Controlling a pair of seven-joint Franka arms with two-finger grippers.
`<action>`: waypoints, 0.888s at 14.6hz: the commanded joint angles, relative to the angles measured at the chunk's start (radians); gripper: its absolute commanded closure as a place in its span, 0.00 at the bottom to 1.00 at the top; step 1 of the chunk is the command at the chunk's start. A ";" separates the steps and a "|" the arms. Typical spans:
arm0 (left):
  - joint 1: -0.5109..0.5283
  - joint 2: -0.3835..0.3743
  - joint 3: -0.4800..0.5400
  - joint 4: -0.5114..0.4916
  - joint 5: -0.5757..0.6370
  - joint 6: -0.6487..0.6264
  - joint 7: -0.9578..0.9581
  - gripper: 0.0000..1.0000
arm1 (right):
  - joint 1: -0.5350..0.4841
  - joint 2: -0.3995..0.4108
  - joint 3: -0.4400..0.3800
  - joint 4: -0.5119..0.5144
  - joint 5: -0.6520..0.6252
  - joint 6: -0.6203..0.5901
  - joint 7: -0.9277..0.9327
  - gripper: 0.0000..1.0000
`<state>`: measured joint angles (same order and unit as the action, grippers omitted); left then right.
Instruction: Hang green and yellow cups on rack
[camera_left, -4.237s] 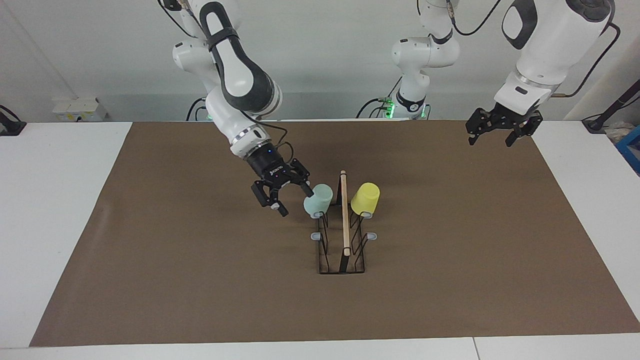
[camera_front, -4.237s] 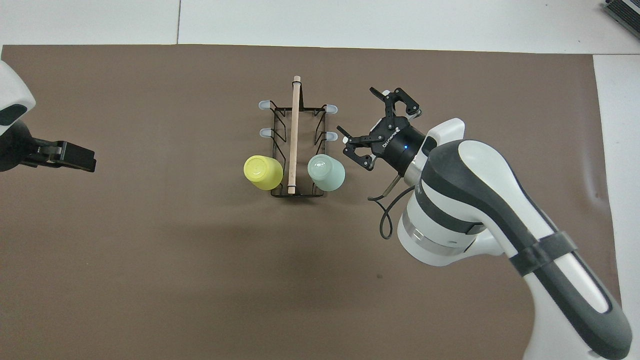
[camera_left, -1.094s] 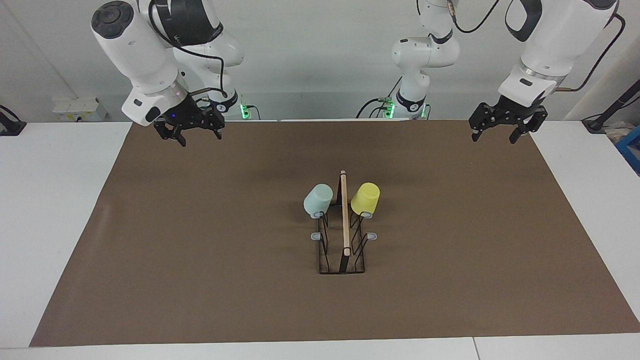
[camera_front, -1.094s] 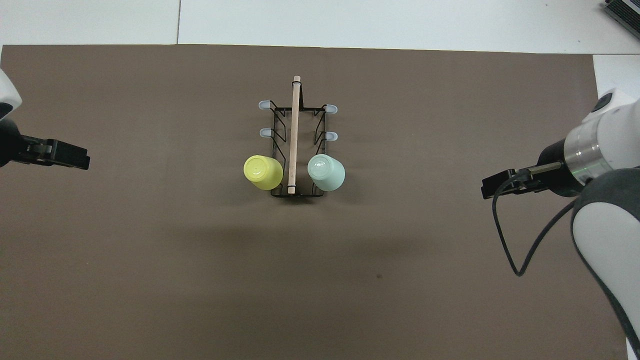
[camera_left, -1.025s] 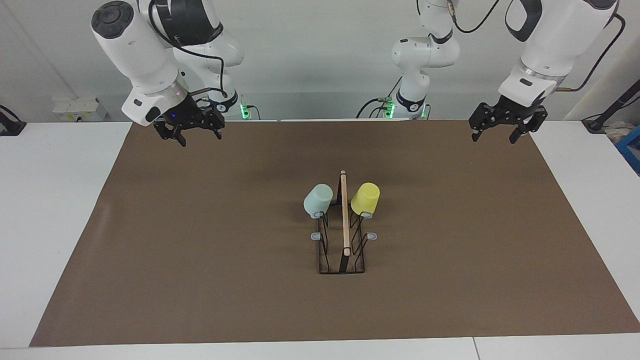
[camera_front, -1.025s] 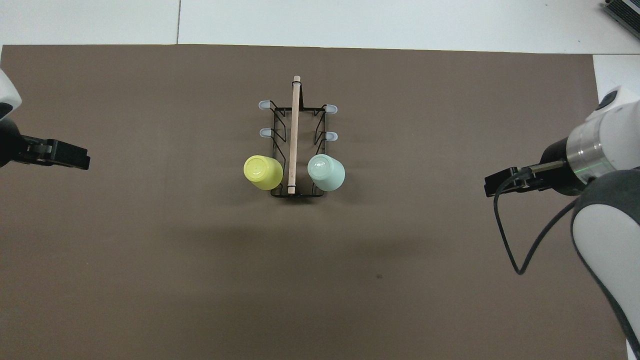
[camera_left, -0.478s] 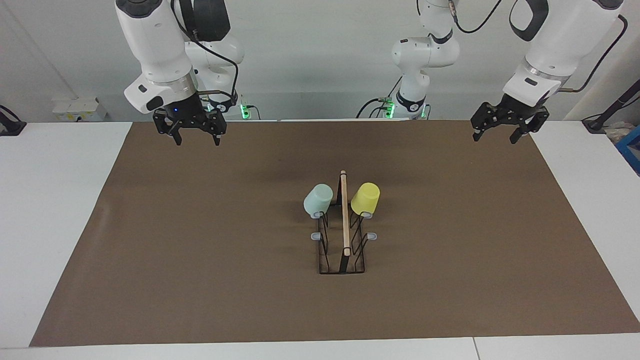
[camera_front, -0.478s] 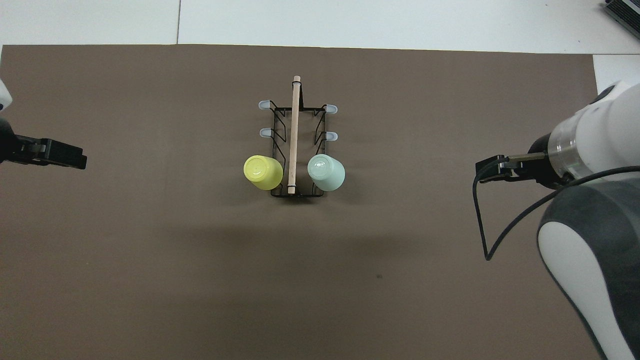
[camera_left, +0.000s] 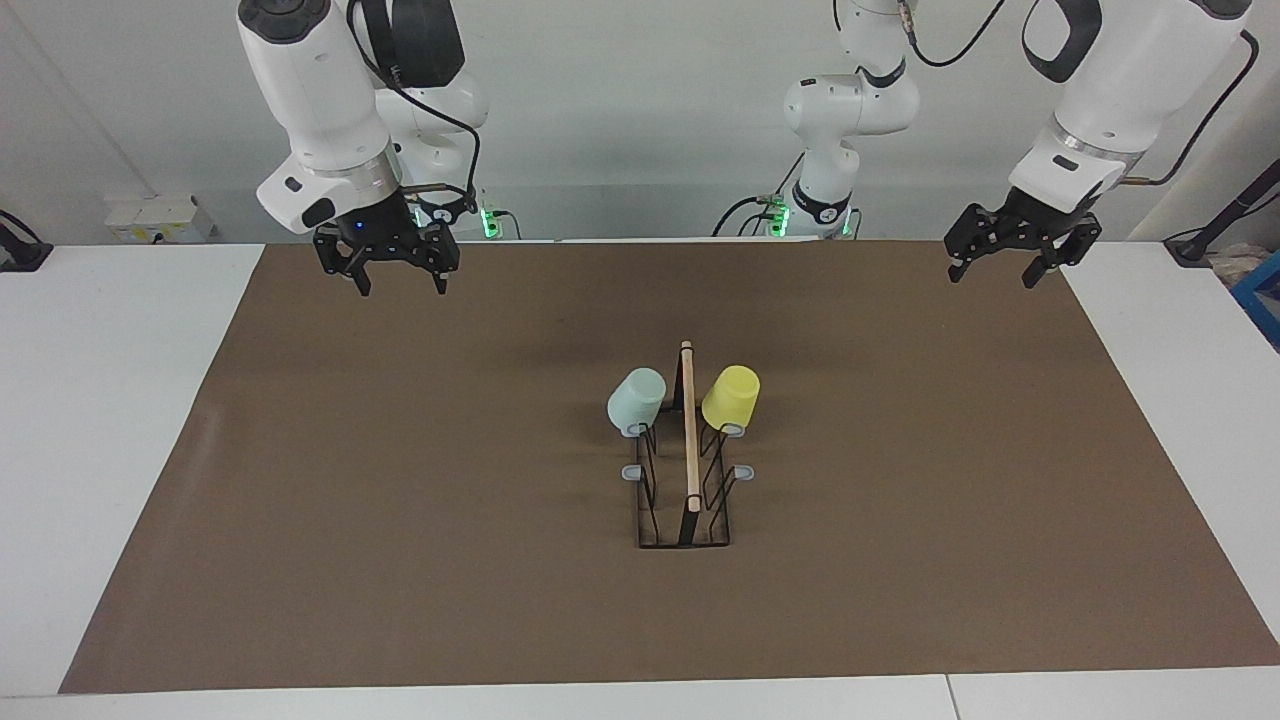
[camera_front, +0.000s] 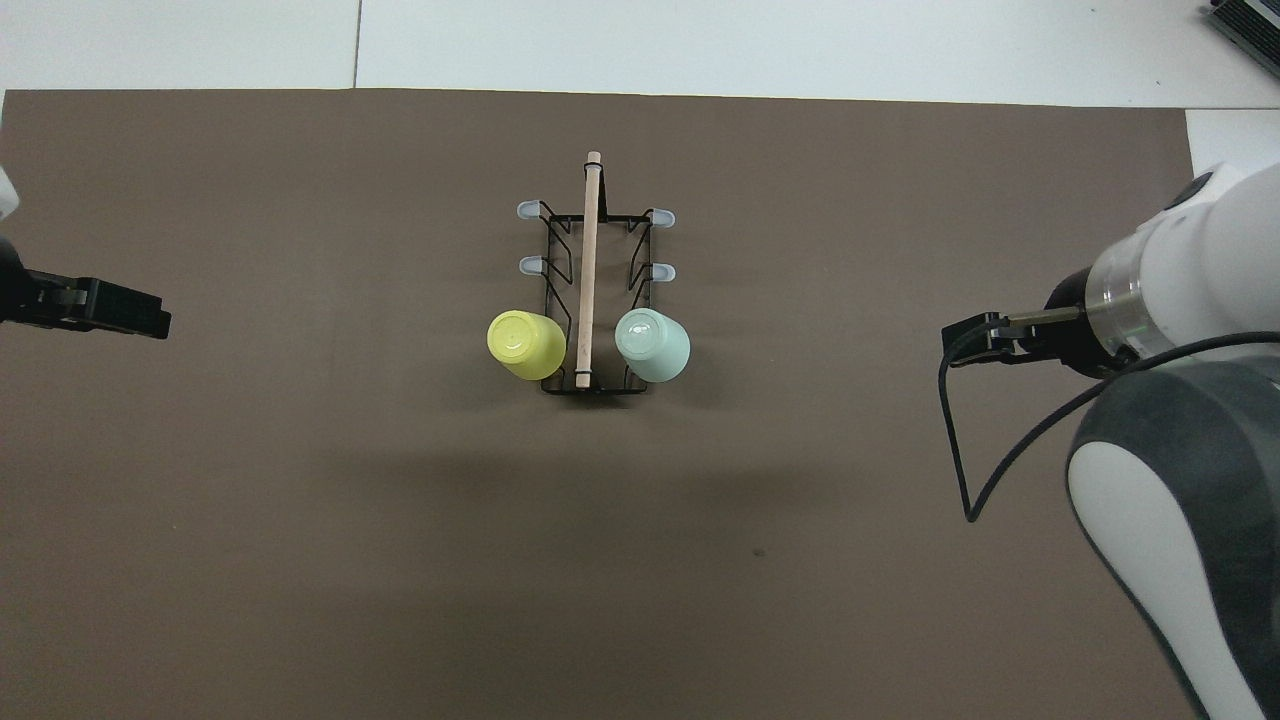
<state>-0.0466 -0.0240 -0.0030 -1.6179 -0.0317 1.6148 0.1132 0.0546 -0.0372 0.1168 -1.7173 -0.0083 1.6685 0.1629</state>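
The black wire rack (camera_left: 687, 500) (camera_front: 592, 290) with a wooden rod stands mid-mat. The mint green cup (camera_left: 636, 399) (camera_front: 652, 344) hangs mouth-down on the peg nearest the robots on the right arm's side. The yellow cup (camera_left: 731, 397) (camera_front: 526, 344) hangs likewise on the left arm's side. My right gripper (camera_left: 400, 279) (camera_front: 972, 340) is open and empty, raised over the mat toward its own base. My left gripper (camera_left: 992, 271) (camera_front: 130, 310) is open and empty, raised over the mat's edge at its end.
A brown mat (camera_left: 400, 500) covers the white table (camera_left: 100, 400). Grey-tipped pegs (camera_left: 631, 471) farther from the robots on the rack carry nothing. A black cable (camera_front: 960, 440) hangs from the right arm.
My right gripper has drawn away from the green cup, risen and swung back toward its base, twisting about its upright axis. The left gripper has barely shifted. Both cups stay on their pegs.
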 joint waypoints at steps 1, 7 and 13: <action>0.007 -0.016 -0.003 -0.008 -0.014 -0.007 0.016 0.00 | -0.007 -0.016 0.001 -0.031 0.024 0.020 -0.029 0.00; 0.004 -0.019 -0.003 -0.014 -0.007 0.000 0.016 0.00 | -0.006 -0.018 0.001 -0.035 0.025 0.023 -0.023 0.00; 0.001 -0.019 -0.003 -0.014 -0.005 0.000 0.013 0.00 | -0.007 -0.016 0.001 -0.038 0.025 0.037 -0.029 0.00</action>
<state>-0.0467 -0.0240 -0.0069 -1.6179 -0.0317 1.6148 0.1140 0.0562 -0.0374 0.1178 -1.7281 -0.0060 1.6753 0.1595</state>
